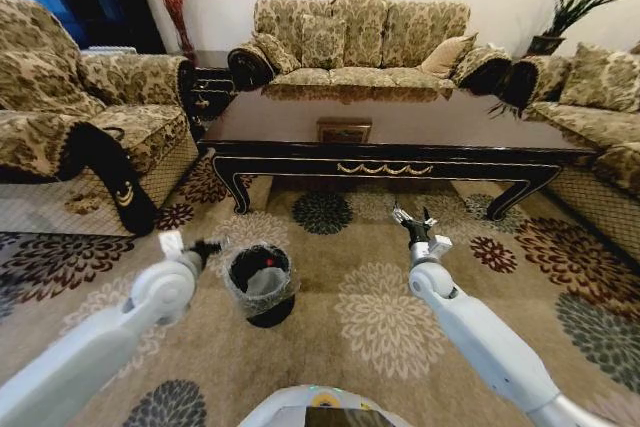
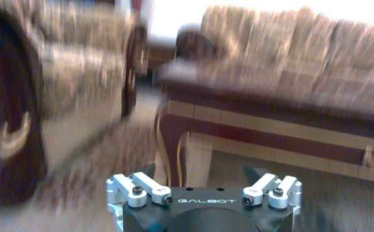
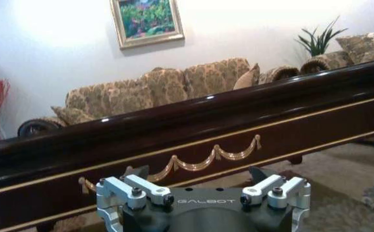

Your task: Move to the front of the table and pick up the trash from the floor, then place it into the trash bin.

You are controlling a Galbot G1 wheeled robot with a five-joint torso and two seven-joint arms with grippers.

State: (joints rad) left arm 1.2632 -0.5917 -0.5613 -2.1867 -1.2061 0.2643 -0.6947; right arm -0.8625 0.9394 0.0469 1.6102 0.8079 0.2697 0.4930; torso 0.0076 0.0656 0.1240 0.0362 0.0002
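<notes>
The dark glossy table [image 1: 400,152] stands across the floor [image 1: 380,317] ahead, its gold ornament [image 3: 200,162] close in the right wrist view. The black trash bin [image 1: 259,285] with its greyish bag stands on the carpet left of centre. A red spot [image 1: 268,261] of trash shows inside it; the rest is hidden by the bag. My left gripper [image 1: 205,247] hovers just left of the bin's rim, open and empty [image 2: 201,171]. My right gripper [image 1: 413,219] is raised in front of the table, open and empty [image 3: 196,172].
Patterned sofas flank the table on the left [image 1: 90,117], the right [image 1: 600,117] and behind it [image 1: 360,42]. A framed painting is reflected in the tabletop. A plant [image 1: 560,17] stands at the back right. Open carpet lies between me and the table.
</notes>
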